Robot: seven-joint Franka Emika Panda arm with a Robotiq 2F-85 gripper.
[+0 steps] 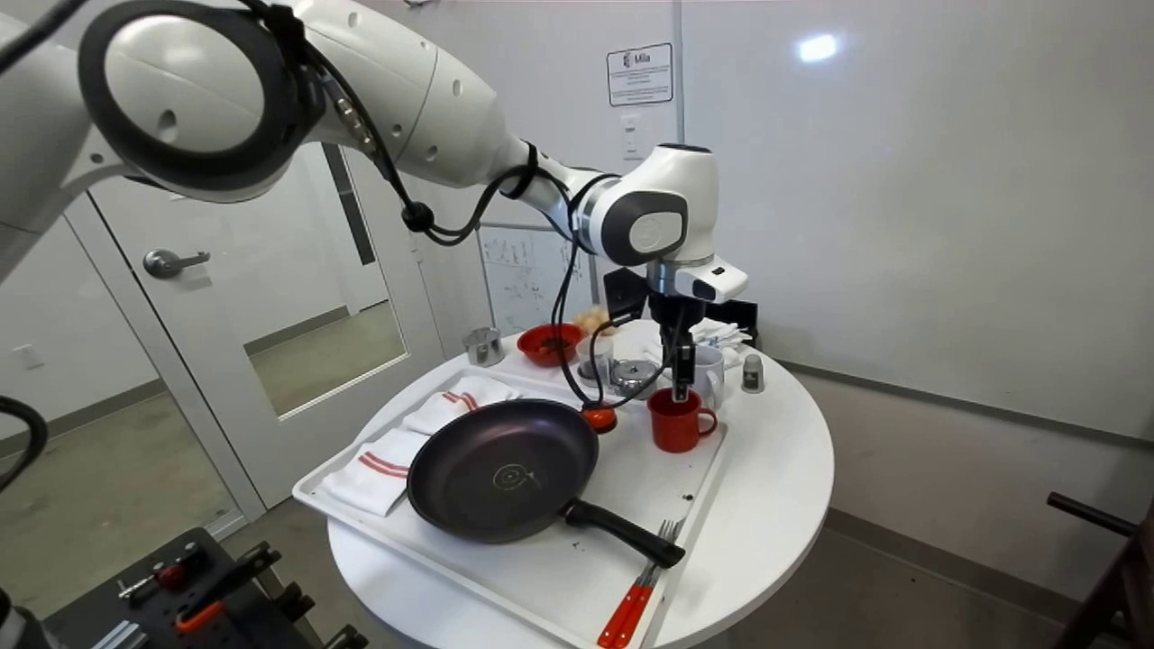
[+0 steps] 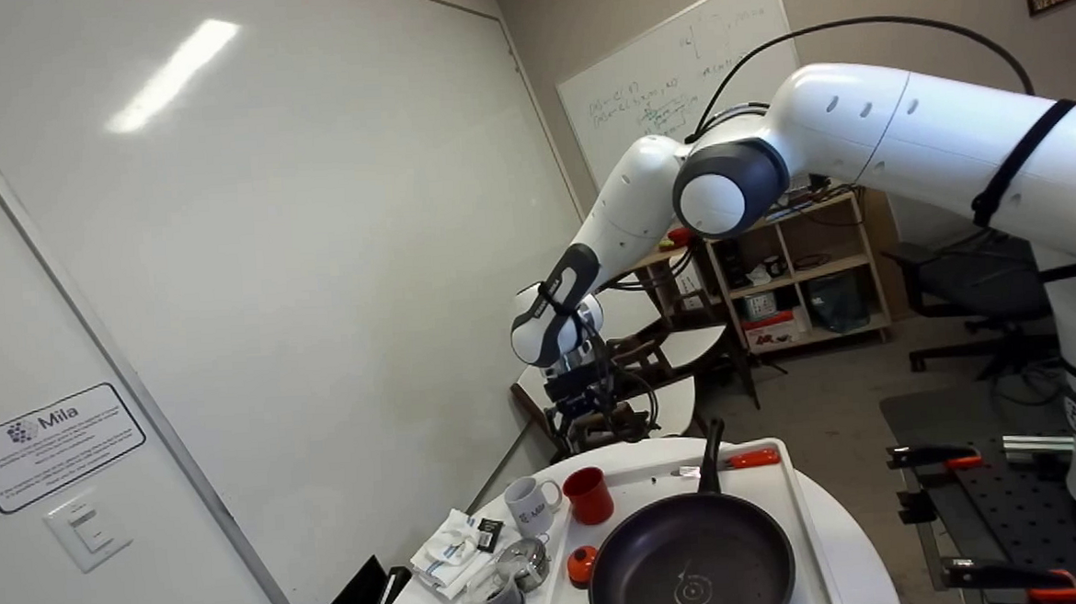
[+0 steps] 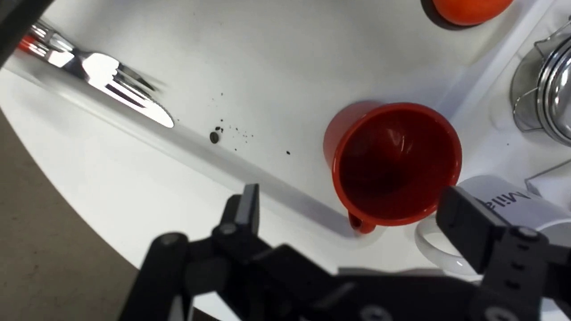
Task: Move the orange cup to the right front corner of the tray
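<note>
Gripper (image 3: 351, 199) spread wide above the orange cup (image 3: 397, 162)

The gripper's two fingers are set well apart. Below them, the orange cup is seen upright on the tray (image 3: 276, 62), near one of its corners, with its mouth turned up toward the gripper and its handle pointed toward the gripper's base. In the wrist view the cup's rim is partly overlapped by one fingertip; whether it is touched cannot be told.

By that same finger, a white mug (image 3: 508, 198) is partly hidden; it is placed just beside the cup, outside the tray's rim, on the round table (image 1: 775, 478). A shiny lidded container (image 3: 551, 93) is set farther out from the fingertips.

Away from the gripper, on the tray, a small orange object (image 1: 599, 420), a black pan (image 1: 500, 469), red-handled cutlery (image 1: 642, 597) and striped cloths (image 1: 388, 467) are seen; the cutlery is laid along the rim and overlapped by the pan's handle in an exterior view. Well apart from the gripper, a red bowl (image 1: 550, 345) and a metal cup (image 1: 484, 347) are placed on the table.
</note>
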